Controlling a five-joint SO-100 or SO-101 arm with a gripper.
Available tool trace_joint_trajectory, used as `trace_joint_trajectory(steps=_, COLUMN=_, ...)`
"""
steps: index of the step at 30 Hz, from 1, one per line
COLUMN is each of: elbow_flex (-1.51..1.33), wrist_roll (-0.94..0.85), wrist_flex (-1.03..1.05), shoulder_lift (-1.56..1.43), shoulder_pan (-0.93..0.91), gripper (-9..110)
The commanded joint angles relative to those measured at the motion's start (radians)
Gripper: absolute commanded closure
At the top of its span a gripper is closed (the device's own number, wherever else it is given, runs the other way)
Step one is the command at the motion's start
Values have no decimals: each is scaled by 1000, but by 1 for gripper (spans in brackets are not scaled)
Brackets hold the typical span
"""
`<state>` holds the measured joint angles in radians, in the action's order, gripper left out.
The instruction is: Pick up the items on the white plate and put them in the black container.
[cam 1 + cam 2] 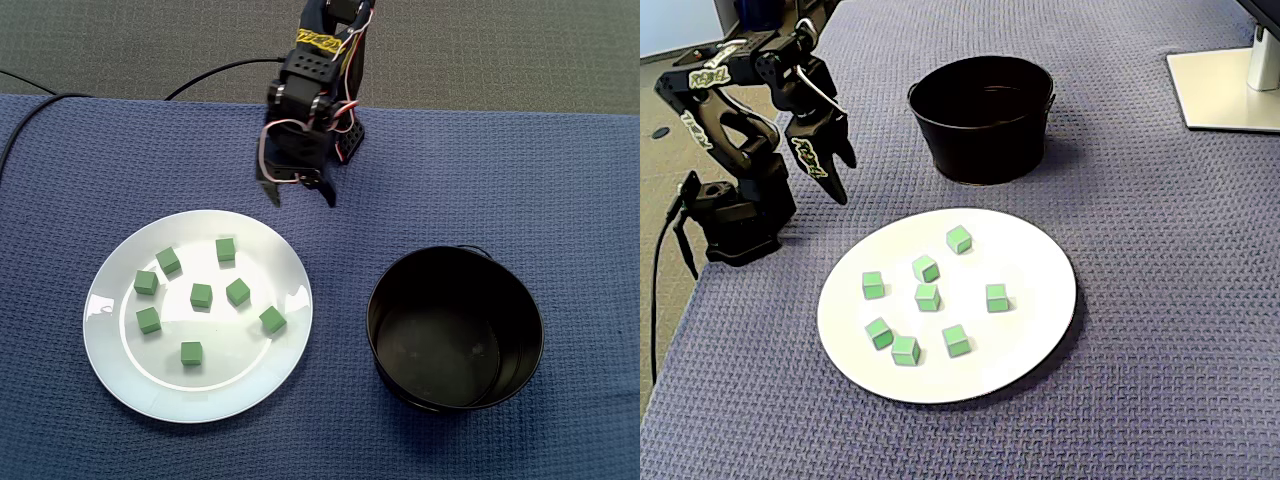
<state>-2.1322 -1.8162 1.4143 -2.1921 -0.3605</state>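
A white plate (120,375) (1040,320) lies on the blue cloth and carries several small green cubes, such as one (201,295) near its middle and one (959,239) toward the container. They lie spread apart, none touching. The black container (440,350) (985,150) stands empty beside the plate. In both fixed views my gripper (301,198) (845,180) hangs open just past the plate's rim, fingers pointing down, nothing between them. It is above the cloth, clear of the cubes and the container.
The arm's base (735,220) sits at the cloth's edge, with a black cable (30,110) trailing off it. A white monitor stand foot (1225,90) rests at the far right of one fixed view. Blue woven cloth (580,200) covers the table.
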Motion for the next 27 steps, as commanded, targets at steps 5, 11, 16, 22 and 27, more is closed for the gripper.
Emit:
trace_joint_trajectory(steps=5, elbow_flex=357, wrist_roll=-330, wrist_flex=63, shoulder_lift=281, shoulder_pan=-163, gripper=74)
trace_joint_trajectory(steps=11, elbow_flex=373, wrist_roll=-364, wrist_flex=-175, shoulder_lift=451, shoulder_pan=-262, gripper=70)
trace_joint_trajectory(steps=16, elbow_flex=518, wrist_roll=-360, wrist_flex=-153, shoulder_lift=643, shoulder_pan=-314, gripper=71)
trace_joint_trajectory(steps=22, elbow_flex=643, wrist_roll=-356, wrist_flex=-98, shoulder_lift=785, shoulder_pan=-345, gripper=71)
trace_joint_trajectory(steps=27, elbow_flex=624, wrist_roll=-348, wrist_flex=-112, shoulder_lift=848, shoulder_pan=-354, gripper=74)
